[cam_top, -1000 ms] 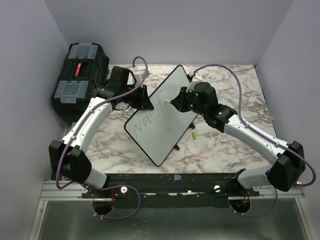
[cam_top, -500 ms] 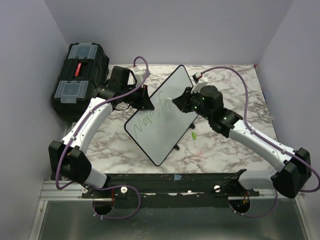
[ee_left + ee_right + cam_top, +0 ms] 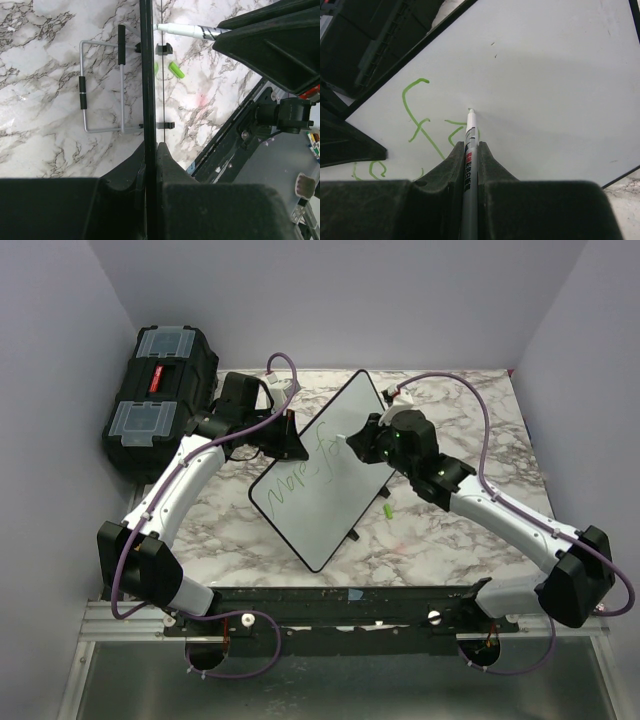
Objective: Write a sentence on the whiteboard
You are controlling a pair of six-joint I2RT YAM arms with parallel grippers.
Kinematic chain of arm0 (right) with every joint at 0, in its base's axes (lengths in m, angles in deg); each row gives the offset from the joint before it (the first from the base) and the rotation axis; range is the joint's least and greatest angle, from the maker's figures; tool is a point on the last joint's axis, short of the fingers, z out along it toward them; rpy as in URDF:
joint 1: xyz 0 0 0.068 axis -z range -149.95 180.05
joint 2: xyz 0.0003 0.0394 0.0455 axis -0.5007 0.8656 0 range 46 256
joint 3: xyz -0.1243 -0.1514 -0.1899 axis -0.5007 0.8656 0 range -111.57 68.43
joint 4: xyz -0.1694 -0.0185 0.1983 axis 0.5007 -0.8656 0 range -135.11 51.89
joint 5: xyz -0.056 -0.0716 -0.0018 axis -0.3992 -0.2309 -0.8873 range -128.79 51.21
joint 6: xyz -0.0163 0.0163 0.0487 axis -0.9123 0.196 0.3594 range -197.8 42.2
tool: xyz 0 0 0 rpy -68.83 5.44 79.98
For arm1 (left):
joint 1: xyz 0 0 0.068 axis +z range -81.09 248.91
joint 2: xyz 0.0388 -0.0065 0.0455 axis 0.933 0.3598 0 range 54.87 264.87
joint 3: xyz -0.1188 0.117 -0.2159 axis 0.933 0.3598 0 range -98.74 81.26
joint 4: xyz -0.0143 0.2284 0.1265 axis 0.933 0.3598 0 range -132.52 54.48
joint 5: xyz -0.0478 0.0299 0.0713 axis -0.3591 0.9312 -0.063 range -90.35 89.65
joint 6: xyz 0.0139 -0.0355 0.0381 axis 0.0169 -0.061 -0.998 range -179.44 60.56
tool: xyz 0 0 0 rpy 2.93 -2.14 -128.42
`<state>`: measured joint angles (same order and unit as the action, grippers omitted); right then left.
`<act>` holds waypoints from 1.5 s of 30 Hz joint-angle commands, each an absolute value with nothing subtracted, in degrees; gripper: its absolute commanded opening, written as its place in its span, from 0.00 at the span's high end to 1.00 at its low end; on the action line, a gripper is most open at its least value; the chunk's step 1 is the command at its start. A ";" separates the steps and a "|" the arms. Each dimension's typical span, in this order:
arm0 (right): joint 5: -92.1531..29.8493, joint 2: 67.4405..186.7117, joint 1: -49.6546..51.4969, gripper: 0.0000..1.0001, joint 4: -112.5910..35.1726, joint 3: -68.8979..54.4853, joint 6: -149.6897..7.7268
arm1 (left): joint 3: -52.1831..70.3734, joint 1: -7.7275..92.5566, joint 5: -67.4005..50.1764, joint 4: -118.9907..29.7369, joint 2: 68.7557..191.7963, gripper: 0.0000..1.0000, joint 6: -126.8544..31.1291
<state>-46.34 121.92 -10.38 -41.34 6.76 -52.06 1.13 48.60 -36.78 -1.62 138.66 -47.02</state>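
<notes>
High overview, two wrist close-ups on whiteboard (image 3: 320, 512)

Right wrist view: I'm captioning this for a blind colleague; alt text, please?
A white-barrelled marker, clamped in the right end effector, rests its tip on the flat white whiteboard beside thin green handwritten strokes.

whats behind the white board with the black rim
Behind the black-rimmed whiteboard, the left wrist view shows a grey wire stand with black sleeves, with the marble table beyond it. In the top view the board's white face covers the stand.
</notes>
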 commanded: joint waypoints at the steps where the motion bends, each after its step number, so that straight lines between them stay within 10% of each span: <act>1: -46.85 123.49 -10.59 0.99 -43.50 5.05 -51.43 | 1.55 47.34 -33.22 -2.62 138.59 1.00 -52.94; 45: -45.73 125.43 -10.60 0.99 -44.97 5.32 -50.23 | 1.55 47.12 -33.40 -2.62 139.02 1.00 -52.92</act>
<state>-46.41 123.12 -10.35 -45.18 7.44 -50.81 1.13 48.66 -35.97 -1.44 138.66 -46.05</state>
